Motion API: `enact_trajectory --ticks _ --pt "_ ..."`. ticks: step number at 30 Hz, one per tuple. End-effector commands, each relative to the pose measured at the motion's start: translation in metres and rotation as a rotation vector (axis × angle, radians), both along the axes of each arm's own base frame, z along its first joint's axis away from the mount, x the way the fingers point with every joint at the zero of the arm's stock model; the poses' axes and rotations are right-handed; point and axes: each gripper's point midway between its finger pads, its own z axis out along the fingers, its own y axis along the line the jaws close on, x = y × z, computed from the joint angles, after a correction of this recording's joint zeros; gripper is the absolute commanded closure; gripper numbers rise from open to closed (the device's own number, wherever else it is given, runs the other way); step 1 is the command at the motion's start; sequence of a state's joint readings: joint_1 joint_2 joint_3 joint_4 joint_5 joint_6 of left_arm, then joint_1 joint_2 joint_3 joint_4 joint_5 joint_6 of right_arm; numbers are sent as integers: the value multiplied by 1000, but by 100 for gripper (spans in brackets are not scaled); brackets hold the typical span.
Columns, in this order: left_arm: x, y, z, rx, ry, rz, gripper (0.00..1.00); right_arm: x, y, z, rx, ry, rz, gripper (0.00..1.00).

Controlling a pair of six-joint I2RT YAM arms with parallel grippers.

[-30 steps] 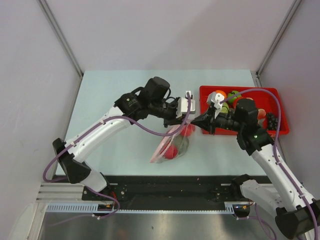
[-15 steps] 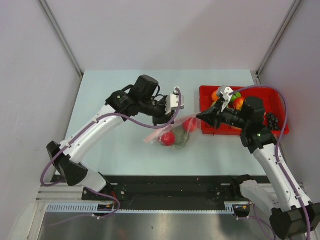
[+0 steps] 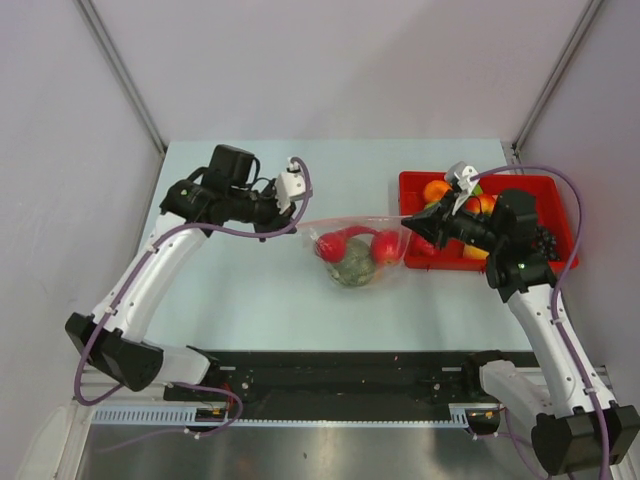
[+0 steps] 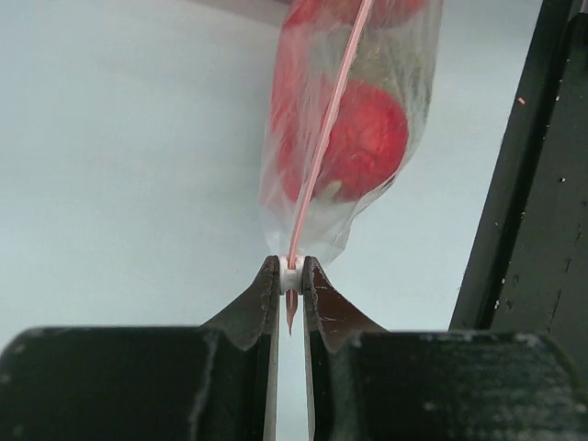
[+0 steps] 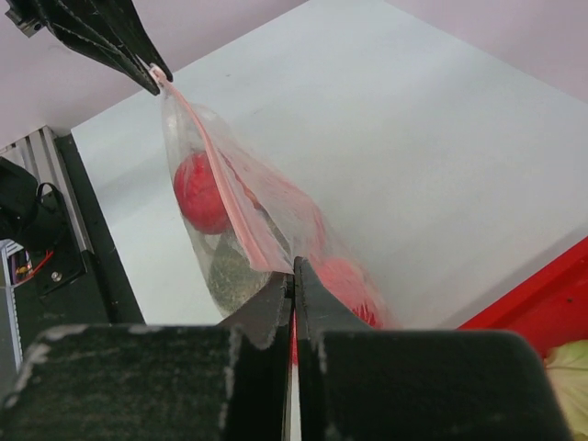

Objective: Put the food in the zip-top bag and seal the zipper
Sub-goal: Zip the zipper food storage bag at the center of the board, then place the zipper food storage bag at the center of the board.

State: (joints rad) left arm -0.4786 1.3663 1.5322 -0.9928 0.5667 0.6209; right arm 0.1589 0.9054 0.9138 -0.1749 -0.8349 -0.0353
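Left claw [image 3: 298,223] pinches one end of the zipper [image 3: 350,221], and my right claw [image 3: 408,221] is pressed together on the other end, so the pink strip is stretched straight between them. I judge this tension is there to make the seal easy to press along its length. The zip-top bag [image 3: 358,262] hangs below with food [image 3: 385,246] inside, and its bottom is clear of the pale blue-green table [image 3: 230,290]. More food lies in the red tray [image 3: 415,181] just beside. Plain grey walls [image 3: 330,70] stand around.
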Motion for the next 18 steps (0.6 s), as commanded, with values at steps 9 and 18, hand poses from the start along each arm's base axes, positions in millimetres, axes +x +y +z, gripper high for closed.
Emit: enact_trajectory --ticks 9,18 --pt "47 59 19 44 -112 197 100 68 8 42 66 -183 -69 100" --pt "113 70 73 -15 -321 289 100 117 44 65 118 -396 5 100"
